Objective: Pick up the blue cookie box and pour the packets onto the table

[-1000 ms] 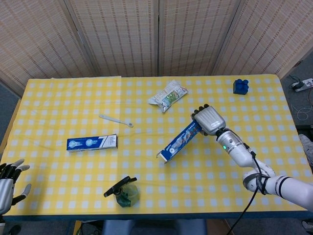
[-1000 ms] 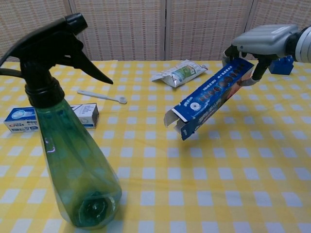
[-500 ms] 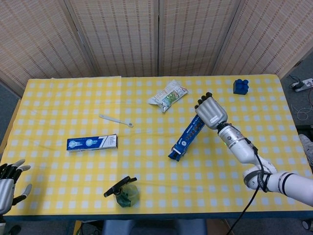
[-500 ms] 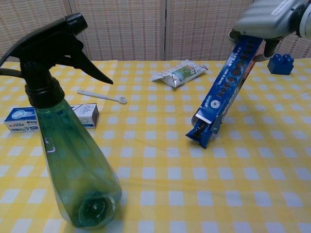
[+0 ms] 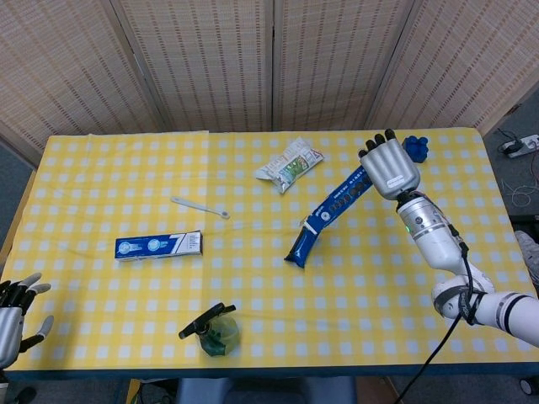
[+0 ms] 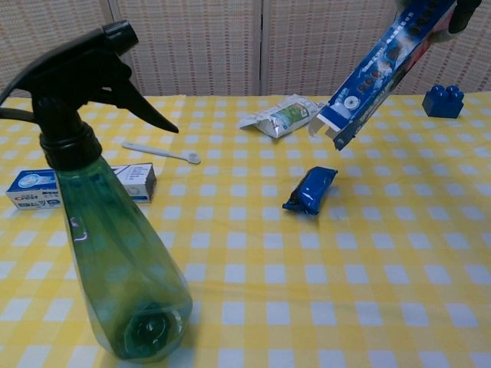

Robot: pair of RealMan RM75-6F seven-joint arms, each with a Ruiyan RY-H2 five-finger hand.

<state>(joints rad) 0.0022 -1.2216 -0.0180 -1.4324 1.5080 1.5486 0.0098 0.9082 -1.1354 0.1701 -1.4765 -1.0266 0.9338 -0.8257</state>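
My right hand (image 5: 389, 164) holds the blue cookie box (image 5: 340, 198) by its upper end, high over the right half of the table. The box (image 6: 380, 67) tilts steeply, its open end pointing down and to the left. A dark blue packet (image 5: 301, 247) lies on the yellow checked cloth just below that open end; the chest view shows the packet (image 6: 310, 189) flat on the table, clear of the box. My left hand (image 5: 15, 318) hangs open at the near left corner, over the table, holding nothing.
A green spray bottle (image 5: 214, 330) stands at the front edge, filling the left of the chest view. A toothpaste box (image 5: 158, 245), a white spoon (image 5: 199, 206), a silver-green snack bag (image 5: 289, 164) and a blue toy brick (image 6: 443, 100) lie around the table (image 5: 101, 168).
My right hand rose and moved back and right, lifting the tilted box. A blue packet slid out of the open end and now lies on the table.
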